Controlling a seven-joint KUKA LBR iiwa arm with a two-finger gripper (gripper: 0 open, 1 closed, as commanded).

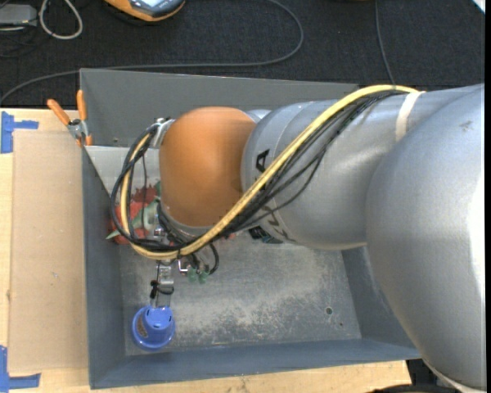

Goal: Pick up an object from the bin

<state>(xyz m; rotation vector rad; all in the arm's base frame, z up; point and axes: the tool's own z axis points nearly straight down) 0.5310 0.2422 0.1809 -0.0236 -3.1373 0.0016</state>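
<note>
In the lower left, just below the gripper (clenched or released: cannot tell), a small blue round cap on the bin floor, likely light, rigid, slick, best pinched across its rim.

You have bright, even light from above on the bin, with soft sheen on the arm and its orange cover over the bin's middle, a dim shadow under them on the bin's floor, and dark ground beyond its far wall.
</note>
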